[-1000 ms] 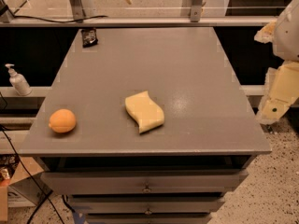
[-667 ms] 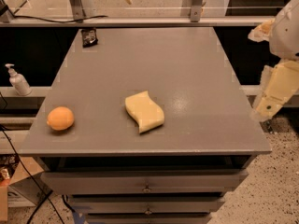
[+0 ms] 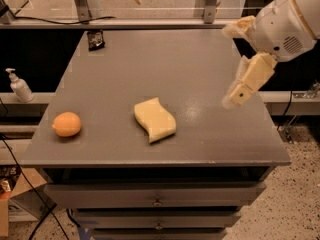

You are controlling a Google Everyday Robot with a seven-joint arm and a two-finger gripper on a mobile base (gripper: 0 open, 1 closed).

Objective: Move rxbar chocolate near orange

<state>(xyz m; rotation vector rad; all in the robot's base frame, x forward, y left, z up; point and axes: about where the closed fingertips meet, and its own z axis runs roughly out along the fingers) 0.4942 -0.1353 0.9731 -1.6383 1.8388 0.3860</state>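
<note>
"Where was the gripper (image 3: pixel 227 66)?"

"Up in the air over the right edge of the table (image 3: pixel 200 54), with its two fingers (image 3: pixel 248 79) spread wide apart."

"And the rxbar (image 3: pixel 95 39)?"

"It lay flat at the far left corner, well apart from the gripper. The orange (image 3: pixel 66 124) sat near the front left edge, well apart from the rxbar. The sponge (image 3: pixel 155 119) lay mid-table, between the orange and the arm (image 3: pixel 285 24)."
</note>
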